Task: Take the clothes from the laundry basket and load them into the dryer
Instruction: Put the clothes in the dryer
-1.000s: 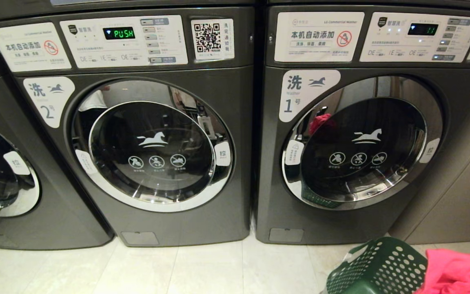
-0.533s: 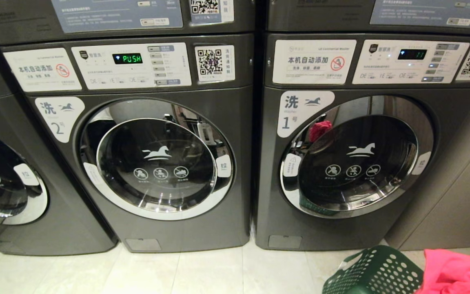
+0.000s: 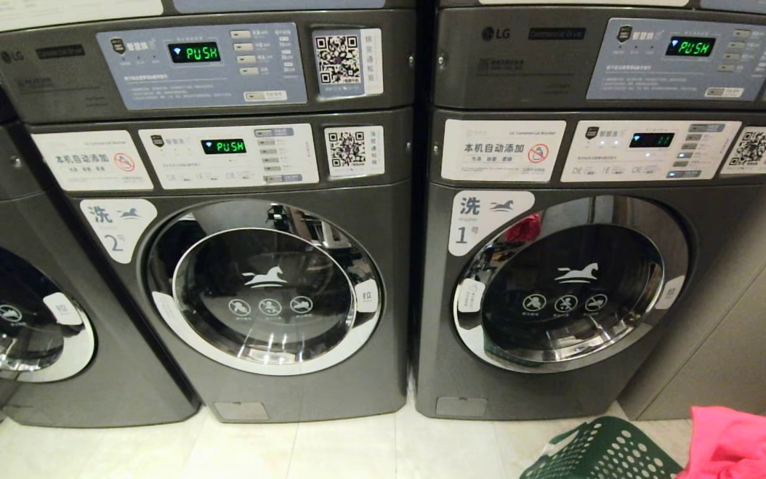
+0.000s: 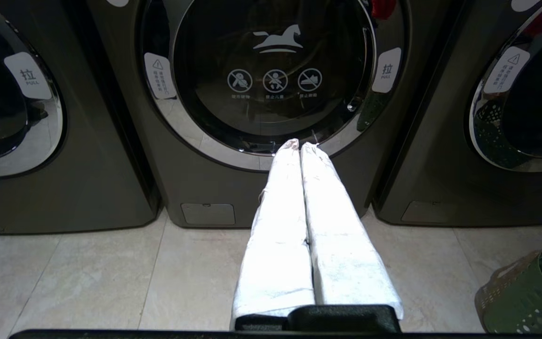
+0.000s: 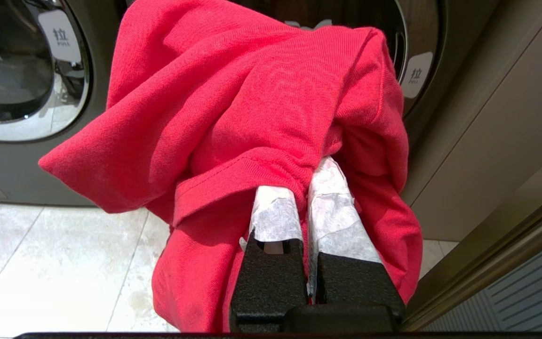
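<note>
Carry step: the right tool (image 5: 306, 188) was clamped shut on red clothes (image 5: 252, 108), which showed at the head view's lower right beside the basket (image 3: 599, 452). The left tool (image 4: 299, 146) was closed, empty. Dryer (image 3: 556, 60) door not in view; the next move likely called for opening it.

My left gripper (image 4: 298, 143) has two long white-wrapped fingers on a black base; my right gripper (image 5: 306, 183) matches, with black textured mounts.
</note>
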{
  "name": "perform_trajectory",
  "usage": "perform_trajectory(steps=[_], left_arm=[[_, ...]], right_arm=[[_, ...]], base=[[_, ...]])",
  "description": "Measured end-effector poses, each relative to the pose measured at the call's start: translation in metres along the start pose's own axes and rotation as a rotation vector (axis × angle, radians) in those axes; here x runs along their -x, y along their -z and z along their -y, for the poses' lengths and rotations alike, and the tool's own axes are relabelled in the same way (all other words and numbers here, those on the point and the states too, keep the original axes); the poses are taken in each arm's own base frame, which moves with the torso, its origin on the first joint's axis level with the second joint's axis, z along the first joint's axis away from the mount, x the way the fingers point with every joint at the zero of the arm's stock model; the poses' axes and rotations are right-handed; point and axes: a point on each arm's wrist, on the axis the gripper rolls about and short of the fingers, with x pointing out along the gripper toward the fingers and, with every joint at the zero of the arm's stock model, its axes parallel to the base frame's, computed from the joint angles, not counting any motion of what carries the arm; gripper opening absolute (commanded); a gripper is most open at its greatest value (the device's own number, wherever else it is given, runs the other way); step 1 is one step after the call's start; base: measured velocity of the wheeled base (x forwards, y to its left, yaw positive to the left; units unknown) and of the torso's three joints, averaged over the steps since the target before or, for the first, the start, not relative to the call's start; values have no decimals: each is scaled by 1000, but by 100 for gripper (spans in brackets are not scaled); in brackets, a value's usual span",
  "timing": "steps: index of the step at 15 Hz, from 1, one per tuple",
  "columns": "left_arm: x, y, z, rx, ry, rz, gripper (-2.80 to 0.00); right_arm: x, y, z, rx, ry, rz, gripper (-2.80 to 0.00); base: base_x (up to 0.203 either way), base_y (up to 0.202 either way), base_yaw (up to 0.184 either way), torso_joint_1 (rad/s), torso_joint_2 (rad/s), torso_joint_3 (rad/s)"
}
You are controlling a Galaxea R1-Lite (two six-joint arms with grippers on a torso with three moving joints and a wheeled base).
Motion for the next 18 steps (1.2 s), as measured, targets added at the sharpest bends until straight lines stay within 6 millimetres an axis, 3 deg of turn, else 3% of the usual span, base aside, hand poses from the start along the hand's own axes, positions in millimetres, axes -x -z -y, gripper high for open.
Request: perform_trajectory(steps=[18], left_arm=[[0, 0, 0, -4, 0, 1, -280]], right_arm=[[0, 0, 0, -1, 0, 0, -280]], base=[[0, 0, 0, 215, -542, -329]])
